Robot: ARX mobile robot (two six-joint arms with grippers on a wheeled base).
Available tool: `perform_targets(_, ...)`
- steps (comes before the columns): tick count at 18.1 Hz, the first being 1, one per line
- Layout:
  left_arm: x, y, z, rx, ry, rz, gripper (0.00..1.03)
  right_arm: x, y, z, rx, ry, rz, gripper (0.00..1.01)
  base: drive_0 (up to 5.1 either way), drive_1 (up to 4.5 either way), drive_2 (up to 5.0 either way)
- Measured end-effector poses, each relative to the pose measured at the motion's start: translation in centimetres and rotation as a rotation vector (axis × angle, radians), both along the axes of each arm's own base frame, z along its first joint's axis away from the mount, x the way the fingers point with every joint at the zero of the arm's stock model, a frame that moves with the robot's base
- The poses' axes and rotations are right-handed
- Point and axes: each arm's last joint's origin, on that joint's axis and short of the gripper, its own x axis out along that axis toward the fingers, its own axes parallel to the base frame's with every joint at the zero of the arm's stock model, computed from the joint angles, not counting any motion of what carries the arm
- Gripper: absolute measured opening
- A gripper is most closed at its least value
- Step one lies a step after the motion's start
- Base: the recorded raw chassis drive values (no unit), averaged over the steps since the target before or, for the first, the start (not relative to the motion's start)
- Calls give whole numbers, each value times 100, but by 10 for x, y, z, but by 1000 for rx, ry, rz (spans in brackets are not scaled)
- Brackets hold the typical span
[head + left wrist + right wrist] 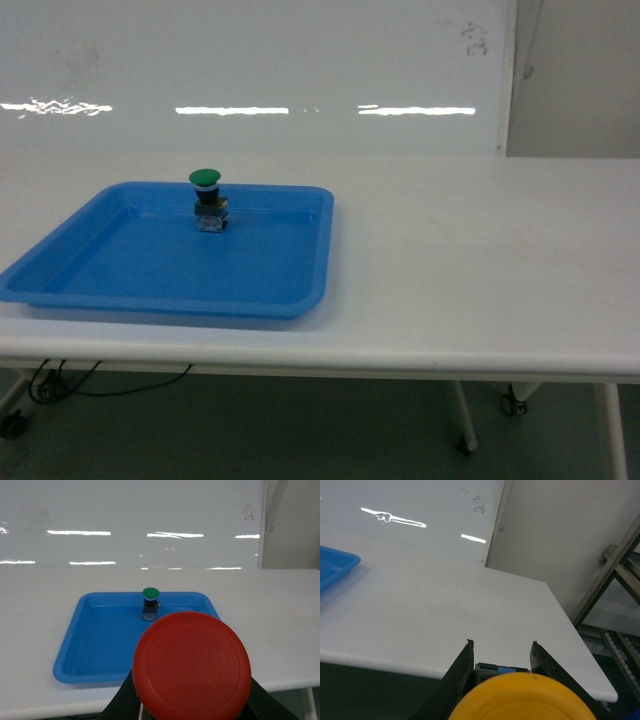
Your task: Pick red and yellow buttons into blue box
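One white table (470,270), glossy wall (250,60)

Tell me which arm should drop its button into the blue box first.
Neither is clearly ahead: the left fingers grip the red button, the right fingers the yellow button. The blue box is the tray holding the green button.
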Motion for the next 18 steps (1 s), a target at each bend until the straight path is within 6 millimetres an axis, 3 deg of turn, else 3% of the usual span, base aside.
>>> perform_targets(18, 0, 0, 0, 0, 1, -3, 25, 0, 0, 0, 0, 0, 0, 29, 502, -268, -205)
